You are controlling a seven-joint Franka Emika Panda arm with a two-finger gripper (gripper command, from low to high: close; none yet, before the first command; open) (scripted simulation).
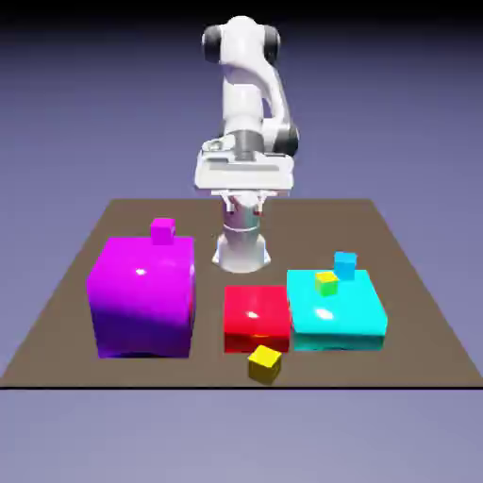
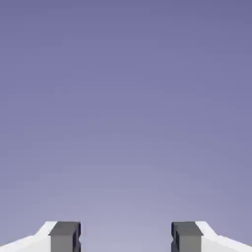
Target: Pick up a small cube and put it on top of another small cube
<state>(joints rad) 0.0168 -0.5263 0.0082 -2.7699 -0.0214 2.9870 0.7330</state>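
glossy red block [image 1: 256,319], glossy cyan block [image 1: 336,311], matt brown tabletop [image 1: 203,369]

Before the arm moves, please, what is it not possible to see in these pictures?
- Yellow cube: its underside, facing the table, exterior view.
- Blue cube: its base, too small to judge, exterior view.
- Fingers: lower parts, cut off by the hand view's bottom edge.

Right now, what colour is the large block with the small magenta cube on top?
Magenta-purple, darker low on its front; the exterior view shows it best.
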